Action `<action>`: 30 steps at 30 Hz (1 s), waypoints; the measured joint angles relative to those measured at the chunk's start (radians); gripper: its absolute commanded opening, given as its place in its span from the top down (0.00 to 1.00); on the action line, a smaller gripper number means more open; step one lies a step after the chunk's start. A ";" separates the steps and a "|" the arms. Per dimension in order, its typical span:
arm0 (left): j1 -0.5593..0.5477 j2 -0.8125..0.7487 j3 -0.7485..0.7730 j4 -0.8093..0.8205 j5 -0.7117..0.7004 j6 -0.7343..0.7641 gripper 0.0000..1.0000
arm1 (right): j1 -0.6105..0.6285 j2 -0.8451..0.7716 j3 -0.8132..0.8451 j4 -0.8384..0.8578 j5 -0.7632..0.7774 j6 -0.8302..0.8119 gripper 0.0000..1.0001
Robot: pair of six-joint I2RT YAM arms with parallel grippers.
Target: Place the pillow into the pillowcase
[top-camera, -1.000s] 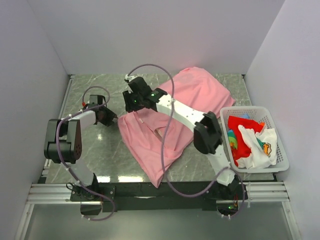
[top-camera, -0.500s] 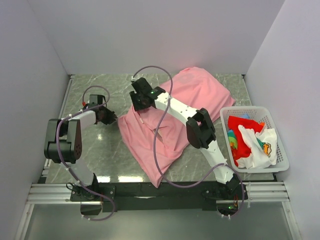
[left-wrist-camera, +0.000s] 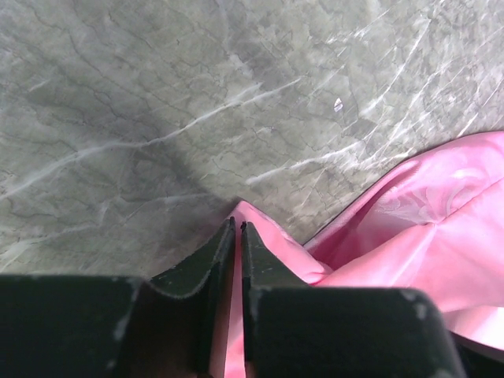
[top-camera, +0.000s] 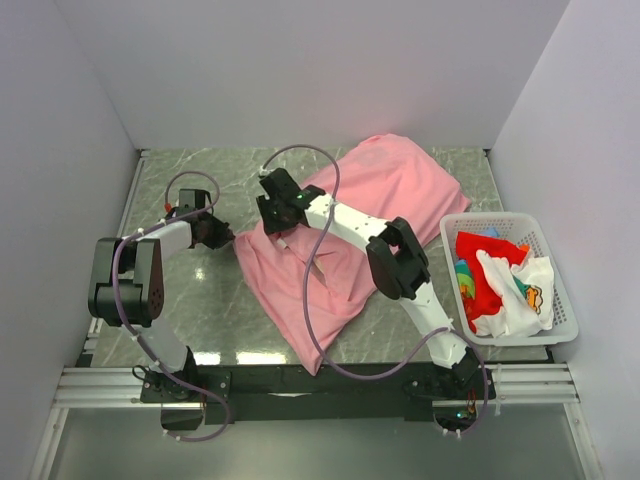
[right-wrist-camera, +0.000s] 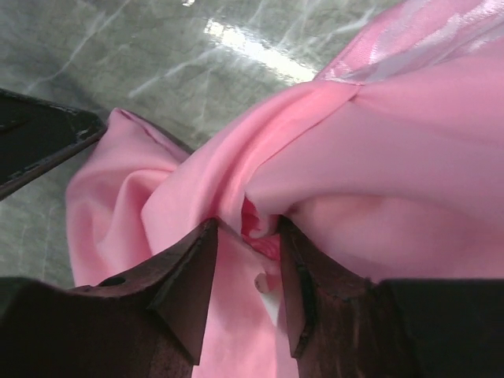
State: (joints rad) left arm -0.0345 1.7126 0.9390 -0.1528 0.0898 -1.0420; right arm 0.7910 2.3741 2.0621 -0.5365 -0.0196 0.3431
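At the left gripper (left-wrist-camera: 237, 224), the jaws stand almost together, pinching a thin corner of the pillowcase (left-wrist-camera: 425, 228) just above the table (left-wrist-camera: 157, 118). Between the fingers of the right gripper (right-wrist-camera: 246, 224), which are set partly apart, a thick bunched fold of the same fabric fills the gap. A small pale patch (right-wrist-camera: 266, 293) below it cannot be identified. Both grip points lie on the pillowcase's left edge, near each other. The pillowcase lies diagonally across the table centre. Its far half is plump and its near corner reaches the front edge. Open room for moving lies left of the fabric and along the far-left side. The surface is grey-green marble, and plain pale walls (top-camera: 300, 70) close three sides. Count: two grippers, one pillowcase, one white basket (top-camera: 492, 217) at the right edge, holding one red cloth (top-camera: 478, 268) and one white printed cloth (top-camera: 520, 290)
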 measured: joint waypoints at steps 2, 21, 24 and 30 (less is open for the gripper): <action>0.000 0.000 0.000 0.000 0.000 0.000 0.91 | 0.004 0.000 0.001 0.003 -0.003 0.004 0.63; 0.001 -0.014 0.000 -0.016 -0.021 0.000 0.99 | -0.015 -0.017 -0.005 0.002 -0.121 0.055 1.00; 0.006 -0.048 -0.001 -0.021 -0.034 0.000 0.99 | -0.027 -0.061 -0.018 -0.022 -0.125 0.056 1.00; 0.019 -0.074 -0.001 -0.026 -0.042 0.000 0.99 | -0.077 -0.188 -0.027 -0.055 -0.137 0.055 1.00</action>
State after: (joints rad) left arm -0.0151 1.6386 0.9379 -0.1791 0.0475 -1.0420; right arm 0.7139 2.1864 2.0350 -0.5919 -0.1562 0.3981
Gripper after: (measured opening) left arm 0.018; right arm 0.010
